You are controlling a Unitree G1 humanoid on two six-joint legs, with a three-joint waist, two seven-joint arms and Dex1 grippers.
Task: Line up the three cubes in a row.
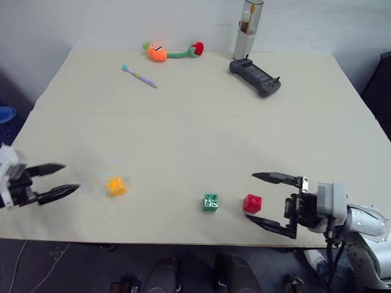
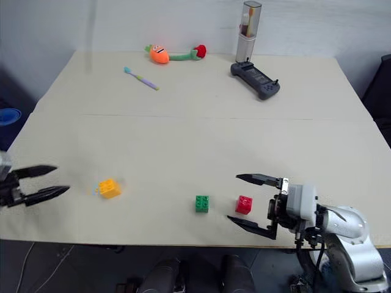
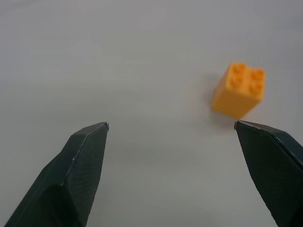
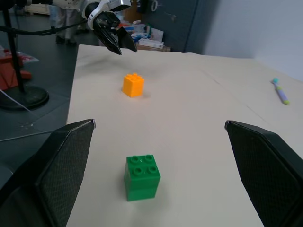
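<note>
Low over the near edge of the table (image 1: 183,128), the right gripper (image 2: 244,199) points level toward the robot's left, its two black fingers spread wide and holding nothing; the red cube (image 2: 244,204) sits below them, close to the tips, touching neither. Just past those fingertips stands the green cube (image 2: 201,204), upright with studs on top. At the table's left edge the left gripper (image 1: 64,179) points toward the right, fingers also wide apart and empty, and the orange cube (image 1: 115,186) lies just ahead of its tips, slightly tilted, well apart from the green one. Nothing stands between either gripper and the cube nearest it. Far from both grippers, along the back of the table, lie a plush carrot (image 1: 157,51), a toothbrush (image 1: 139,76), a dark handheld controller (image 1: 255,76) and a tall clear container (image 1: 247,27). Counted: three cubes, two grippers, one of each other thing.
</note>
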